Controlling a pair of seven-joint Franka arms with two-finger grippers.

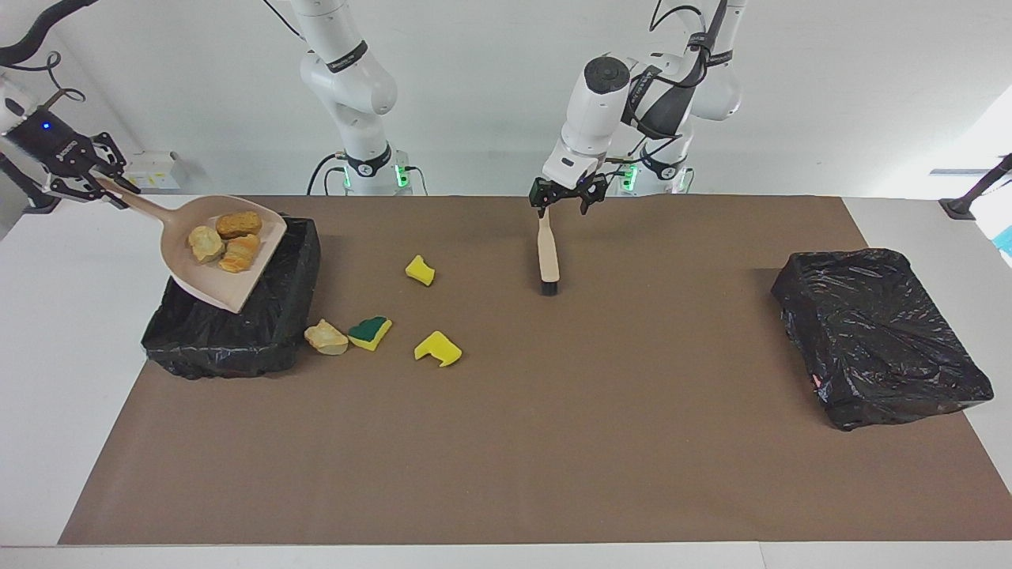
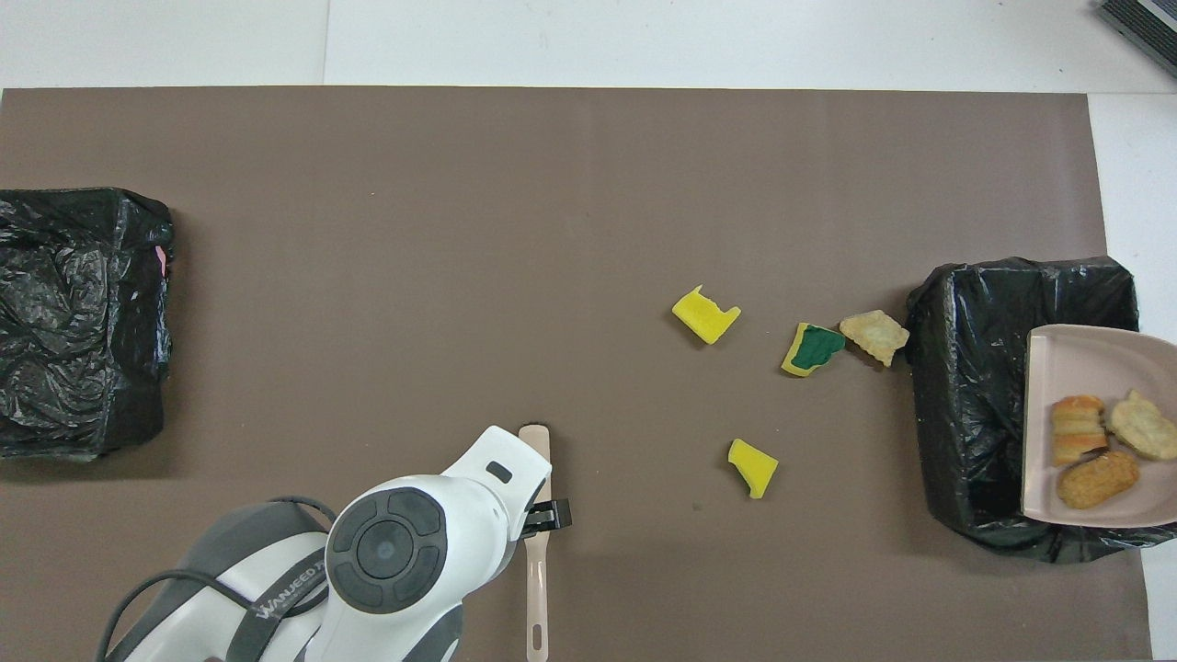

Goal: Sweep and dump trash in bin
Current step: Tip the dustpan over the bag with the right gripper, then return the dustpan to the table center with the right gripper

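White walls back a white desk [image 1: 47, 379] covered by a brown mat [image 1: 553, 442], with both arm bases at the robots' edge. The right claw [image 1: 101, 183] is raised at the right arm's end, closed on the handle of a beige dustpan [image 1: 217, 276] that hangs tilted over an open black-lined bin [image 1: 237, 340]. Three tan-brown chunks [image 1: 221, 237] lie in the pan and have not been tipped out. The left claw [image 1: 568, 197] hovers well above a brush [image 1: 547, 253], which lies flat on the mat near the robots; the fingers are spread wide and appear clear of the handle. Four scraps rest on the mat: a tan chunk [image 2: 874, 336] just beside the bin wall, a green-topped sponge piece [image 2: 813, 348] touching or nearly touching it, a notched yellow sponge piece [image 2: 705, 314] farther toward the middle, and a small yellow sponge piece [image 2: 753, 467] nearer to the robots. A second black-bagged bin [image 1: 881, 336] sits at the left arm's end, apparently unused. Assessment: the task is roughly half done. One load is collected and positioned for dumping; the dump itself, a further sweep of the four loose scraps, and a second dump are outstanding. The open bin's interior shows no trash visible.
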